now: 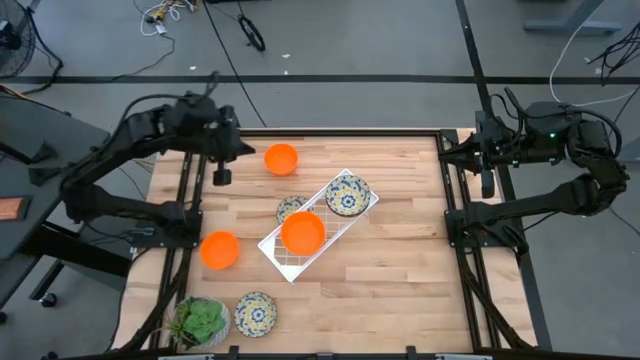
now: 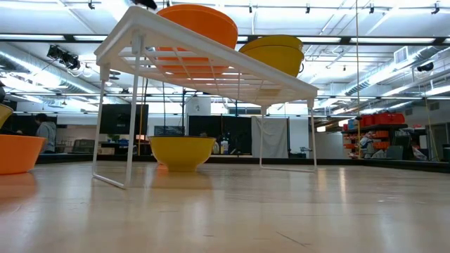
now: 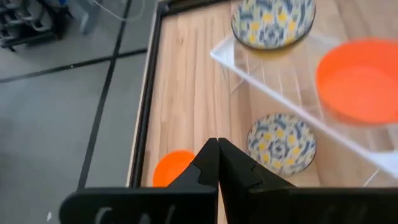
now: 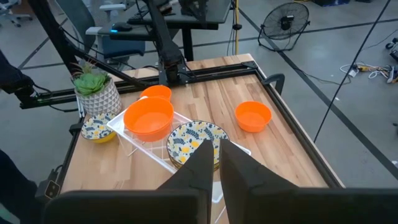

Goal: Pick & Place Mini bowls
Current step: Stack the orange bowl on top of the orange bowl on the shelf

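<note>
Overhead, the left gripper (image 1: 221,176) is hanging over the far left part of the table (image 1: 400,280), its fingers pressed together and holding nothing. Just right of it an orange bowl (image 1: 281,158) is sitting on the wood. The white rack (image 1: 285,263) is standing at the middle, carrying another orange bowl (image 1: 302,232) and a patterned bowl (image 1: 347,195); a second patterned bowl (image 1: 291,208) is lying under its far-left edge. A third orange bowl (image 1: 219,249) is resting at the left edge, and a third patterned bowl (image 1: 256,313) is sitting near the front beside the plant (image 1: 203,320). The right gripper (image 1: 487,185) is waiting at the far right edge.

At table height, the rack (image 2: 211,67) is holding its two bowls, one bowl sitting beneath.

Through the left wrist, the fingers (image 3: 233,174) are touching each other.

Through the right wrist, the fingers (image 4: 239,165) are standing almost together, pinching nothing.
</note>
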`<state>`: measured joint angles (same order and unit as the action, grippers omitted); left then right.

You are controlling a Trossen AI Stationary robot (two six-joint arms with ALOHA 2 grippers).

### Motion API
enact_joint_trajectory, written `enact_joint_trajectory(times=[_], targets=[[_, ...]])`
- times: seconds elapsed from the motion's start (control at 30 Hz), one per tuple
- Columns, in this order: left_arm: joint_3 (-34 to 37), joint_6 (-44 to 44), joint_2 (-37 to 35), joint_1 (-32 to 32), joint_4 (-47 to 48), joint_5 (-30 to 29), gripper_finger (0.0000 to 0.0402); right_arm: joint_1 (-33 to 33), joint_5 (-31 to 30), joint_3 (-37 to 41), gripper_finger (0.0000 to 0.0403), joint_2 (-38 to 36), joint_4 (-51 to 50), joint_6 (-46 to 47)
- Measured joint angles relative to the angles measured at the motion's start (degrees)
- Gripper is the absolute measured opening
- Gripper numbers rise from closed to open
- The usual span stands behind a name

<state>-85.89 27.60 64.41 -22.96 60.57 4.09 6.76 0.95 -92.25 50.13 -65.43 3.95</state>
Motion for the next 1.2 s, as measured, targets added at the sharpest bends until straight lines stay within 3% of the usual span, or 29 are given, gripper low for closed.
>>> enact_joint_trajectory(times=[0.23, 0.5, 0.8, 1.2], targets=[[0.02, 3.18, 5.70, -1.36, 2.12, 0.27, 0.0022, 0.00, 0.00, 0.00, 0.0032, 0.00, 0.00, 0.00], [0.03, 5.52, 11.73, -2.01, 4.99, -1.41, 0.0104, 0.00, 0.00, 0.00, 0.0032, 0.01, 0.00, 0.00], [0.04, 13.94, 16.66, -4.11, 7.09, -2.77, 0.0183, 0.00, 0.00, 0.00, 0.0032, 0.01, 0.00, 0.00], [0.04, 12.22, 23.61, -8.39, 6.43, -2.75, 0.0208, 0.00, 0.00, 0.01, 0.0032, 0.00, 0.00, 0.00]])
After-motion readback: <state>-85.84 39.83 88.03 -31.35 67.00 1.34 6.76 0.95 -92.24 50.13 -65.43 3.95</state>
